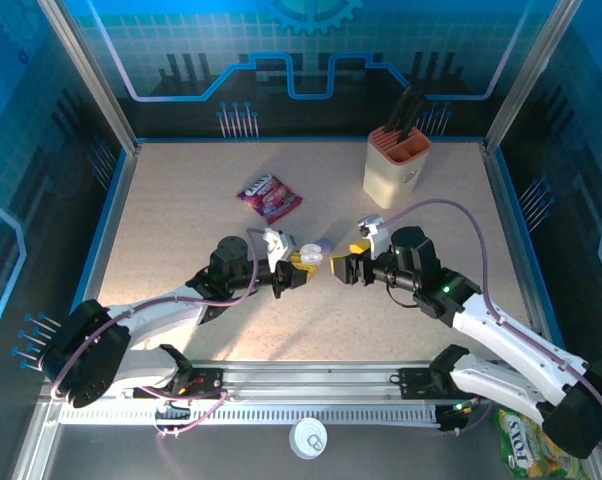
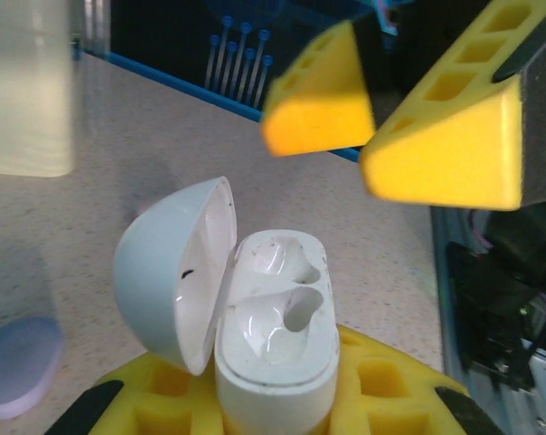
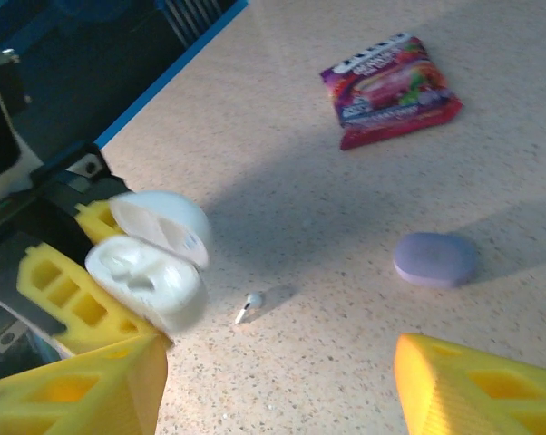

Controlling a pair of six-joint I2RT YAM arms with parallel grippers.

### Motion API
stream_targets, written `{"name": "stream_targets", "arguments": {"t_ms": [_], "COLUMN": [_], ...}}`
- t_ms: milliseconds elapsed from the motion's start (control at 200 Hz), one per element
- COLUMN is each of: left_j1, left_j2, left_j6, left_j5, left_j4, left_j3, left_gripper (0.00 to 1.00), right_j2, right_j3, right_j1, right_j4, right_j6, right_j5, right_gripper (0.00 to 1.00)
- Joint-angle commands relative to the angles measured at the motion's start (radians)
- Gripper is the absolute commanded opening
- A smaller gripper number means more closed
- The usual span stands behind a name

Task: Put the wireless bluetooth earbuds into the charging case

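A white charging case (image 2: 275, 344) stands upright between the yellow fingers of my left gripper (image 2: 273, 403), which is shut on it. Its lid (image 2: 169, 272) hangs open to the left and both wells look empty. One white earbud (image 3: 248, 306) with a short stem lies on the table below my left gripper. My right gripper (image 3: 277, 390) hovers open to the right of that spot with nothing between its fingers. From above, the left gripper (image 1: 299, 262) and the right gripper (image 1: 339, 266) face each other at mid-table.
A shut lilac oval case (image 3: 434, 259) lies on the table beyond the earbud. A purple snack packet (image 1: 269, 195) sits further back. A beige utensil holder (image 1: 396, 165) stands at the back right. Blue walls ring the speckled table (image 1: 181, 230).
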Motion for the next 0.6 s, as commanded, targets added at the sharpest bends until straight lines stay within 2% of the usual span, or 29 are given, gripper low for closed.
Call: {"name": "stream_targets", "arguments": {"t_ms": [0,170,240,325,430,595], "left_j1": [0.031,0.070,0.085,0.090,0.089,0.092], "left_j2": [0.019,0.031,0.032,0.028,0.023,0.004], "left_j6": [-0.037,-0.077,-0.098,-0.103,-0.099,-0.094], "left_j5": [-0.050,-0.081,-0.085,-0.071,-0.056,-0.045], "left_j4": [0.117,0.235,0.276,0.274,0.269,0.262], "left_j3": [-0.041,-0.092,-0.111,-0.116,-0.120,-0.133], "left_gripper": [0.15,0.15,0.16,0.16,0.16,0.15], "right_j2": [-0.038,0.008,0.069,0.161,0.298,0.487], "right_j3": [-0.029,-0.017,-0.005,0.011,0.058,0.167], "right_j1": [-0.043,-0.123,-0.148,-0.152,-0.152,-0.125], "right_j4": [-0.041,-0.141,-0.181,-0.196,-0.235,-0.340], "right_j6": [0.064,0.111,0.126,0.123,0.099,0.033], "right_j5": [0.048,0.115,0.112,0.075,0.035,0.096], "right_gripper": [0.67,0.66,0.62,0.57,0.55,0.48]}}
